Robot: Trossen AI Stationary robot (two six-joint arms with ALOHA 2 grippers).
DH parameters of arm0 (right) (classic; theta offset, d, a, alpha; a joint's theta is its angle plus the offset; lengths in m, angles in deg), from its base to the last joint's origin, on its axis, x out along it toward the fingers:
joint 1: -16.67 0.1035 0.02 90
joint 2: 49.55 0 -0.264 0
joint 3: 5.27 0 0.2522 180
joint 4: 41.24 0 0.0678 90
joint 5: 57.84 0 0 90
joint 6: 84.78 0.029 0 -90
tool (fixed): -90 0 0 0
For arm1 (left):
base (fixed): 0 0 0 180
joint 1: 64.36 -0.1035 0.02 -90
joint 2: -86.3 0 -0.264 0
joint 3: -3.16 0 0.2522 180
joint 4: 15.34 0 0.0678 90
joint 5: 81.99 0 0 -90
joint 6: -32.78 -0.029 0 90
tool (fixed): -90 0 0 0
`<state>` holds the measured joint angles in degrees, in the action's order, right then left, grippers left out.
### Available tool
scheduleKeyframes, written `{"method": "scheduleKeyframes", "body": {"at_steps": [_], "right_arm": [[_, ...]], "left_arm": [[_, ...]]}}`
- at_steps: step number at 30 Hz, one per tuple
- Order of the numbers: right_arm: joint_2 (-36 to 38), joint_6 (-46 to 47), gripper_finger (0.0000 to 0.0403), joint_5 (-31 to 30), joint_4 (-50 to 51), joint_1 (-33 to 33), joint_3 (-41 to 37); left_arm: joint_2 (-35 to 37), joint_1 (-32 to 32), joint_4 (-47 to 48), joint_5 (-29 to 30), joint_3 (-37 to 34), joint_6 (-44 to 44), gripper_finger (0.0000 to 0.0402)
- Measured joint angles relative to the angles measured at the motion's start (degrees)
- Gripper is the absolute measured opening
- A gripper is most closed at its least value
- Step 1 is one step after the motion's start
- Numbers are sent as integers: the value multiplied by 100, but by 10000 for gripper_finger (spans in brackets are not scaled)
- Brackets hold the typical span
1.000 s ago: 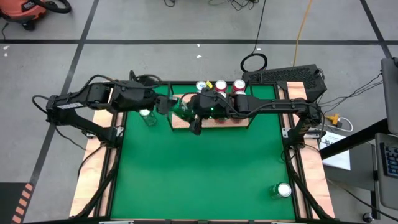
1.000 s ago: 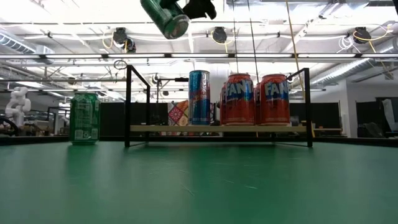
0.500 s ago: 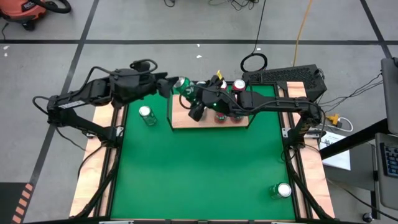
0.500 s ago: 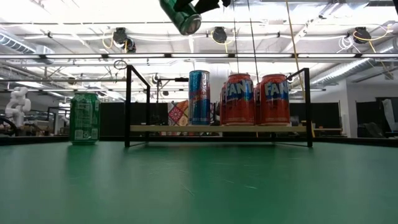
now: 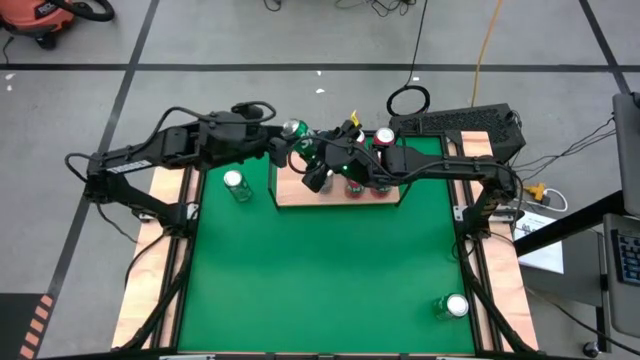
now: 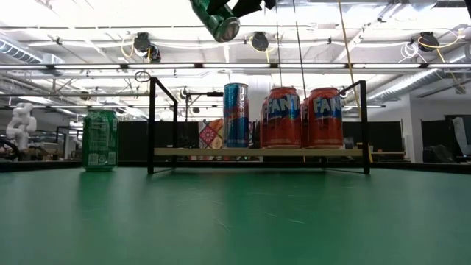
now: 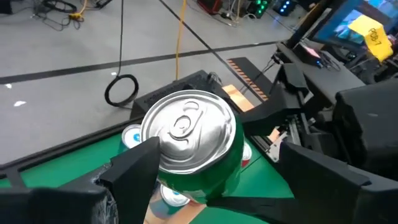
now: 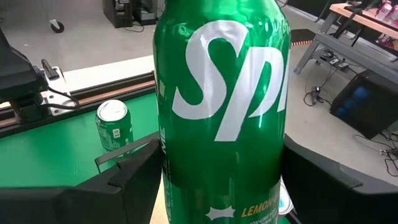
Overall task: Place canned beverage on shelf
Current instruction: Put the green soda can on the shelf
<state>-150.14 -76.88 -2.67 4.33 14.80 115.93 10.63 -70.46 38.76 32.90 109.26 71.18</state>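
A green Sprite can (image 8: 221, 106) hangs tilted in the air over the shelf's left end, its silver top (image 5: 293, 128) toward the far edge. My right gripper (image 8: 222, 168) comes in from the table's right and is shut on the can. My left gripper (image 7: 217, 149) comes from the left and is open, with one finger on each side of the can's top end (image 7: 186, 127). The shelf (image 6: 257, 152), a wooden board with a black rail, holds a blue can (image 6: 235, 114) and several Fanta cans (image 6: 282, 118) standing upright. My right gripper pinches the can's side wall (image 8: 163, 168) between its two fingers, on the lower half of the body. The fingers lie across the can, slanting down from the table's right. The can is lifted clear and tilted. My left gripper: one finger (image 7: 140, 165) is close to the can's rim and a gap shows at the other; I cannot tell whether it touches.
A second green can (image 5: 236, 185) stands on the green mat left of the shelf. Another can (image 5: 455, 306) stands near the mat's near right corner. Wooden strips run along both sides of the table.
My right gripper has turned at the wrist and risen a little. This swung the held can's top toward the far edge. My left gripper has moved toward the table's right and far edges, following the can's top end, and has rolled somewhat.
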Motion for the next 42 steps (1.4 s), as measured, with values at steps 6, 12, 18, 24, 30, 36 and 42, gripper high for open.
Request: {"method": "scheduleKeyframes", "body": {"at_steps": [6,12,18,24,30,36,42], "right_arm": [[0,-3,277,17,-69,2,0],[0,-3,276,34,-90,2,0],[0,-5,270,39,11,2,0],[0,-3,267,223,17,2,0],[8,190,231,687,146,4,8],[4,637,95,2299,901,149,7],[235,367,7,2375,999,529,-5]], "left_arm": [[-73,-228,400,91,-11,472,329],[-60,-470,370,-306,-2,532,329],[200,-507,421,-524,-2,805,329],[556,-630,1054,-132,-2,931,329],[651,-740,1953,-266,2,1203,329],[636,-452,2777,-501,2,1683,329],[672,143,3098,-230,0,1979,329]]}}
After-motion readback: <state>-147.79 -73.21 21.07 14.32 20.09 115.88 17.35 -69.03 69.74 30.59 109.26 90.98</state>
